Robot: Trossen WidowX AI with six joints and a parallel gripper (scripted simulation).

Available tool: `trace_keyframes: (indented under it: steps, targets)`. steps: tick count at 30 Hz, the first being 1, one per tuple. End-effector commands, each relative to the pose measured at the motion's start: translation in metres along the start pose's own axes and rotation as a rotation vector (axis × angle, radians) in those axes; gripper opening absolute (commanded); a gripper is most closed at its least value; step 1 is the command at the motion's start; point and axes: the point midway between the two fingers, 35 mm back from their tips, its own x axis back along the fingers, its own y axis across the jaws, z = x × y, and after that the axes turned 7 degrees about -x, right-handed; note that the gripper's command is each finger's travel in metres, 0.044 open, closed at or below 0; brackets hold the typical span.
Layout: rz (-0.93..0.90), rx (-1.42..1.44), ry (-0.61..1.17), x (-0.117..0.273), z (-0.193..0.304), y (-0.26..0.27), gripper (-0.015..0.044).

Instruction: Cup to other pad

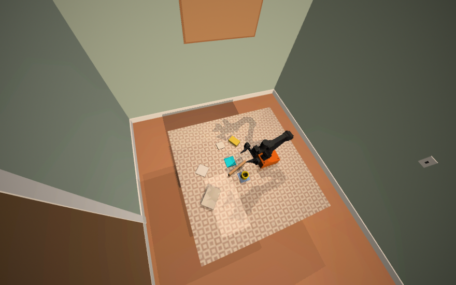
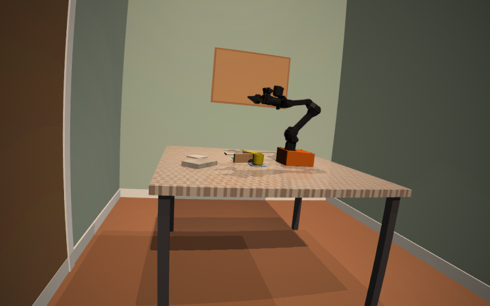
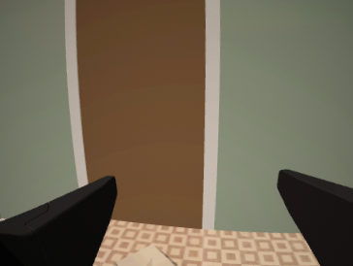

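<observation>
The yellow cup [image 1: 245, 174] [image 2: 258, 159] stands upright on the blue pad [image 1: 240, 179] [image 2: 251, 164]. Its inside looks dark in the top view, and single marbles cannot be made out. The other pad, cyan [image 1: 229, 161], lies flat with nothing standing on it; in the exterior view it is mostly hidden. A wooden bar [image 1: 236, 168] [image 2: 243, 158] stands on the table between the two pads. My gripper [image 1: 244, 157] [image 2: 248, 97] [image 3: 198, 182] is open and empty, held high above the table and well above the cup.
A yellow block [image 1: 233, 140] and a small white tile [image 1: 220, 145] lie beyond the cyan pad. Another pale tile [image 1: 202, 170] [image 2: 196, 156] and a thick beige slab [image 1: 210, 197] [image 2: 199, 163] lie farther from the arm's orange base [image 1: 273, 160] [image 2: 296, 158].
</observation>
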Motion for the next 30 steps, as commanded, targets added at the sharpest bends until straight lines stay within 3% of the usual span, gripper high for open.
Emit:
trace_keyframes:
  steps: [1,9,17,24,30]
  targets:
    - [-0.001,-0.013,0.016,-0.001,0.003,0.0,0.0374]
    - [0.159,-0.525,0.642,-0.018,0.144,0.016,0.0167]
    - [0.586,-0.832,1.087,0.022,0.24,0.025,0.0167]
    - [1.11,-0.932,1.306,0.079,0.286,0.022,0.0167]
    - [1.122,-0.933,1.309,0.08,0.287,0.021,0.0167]
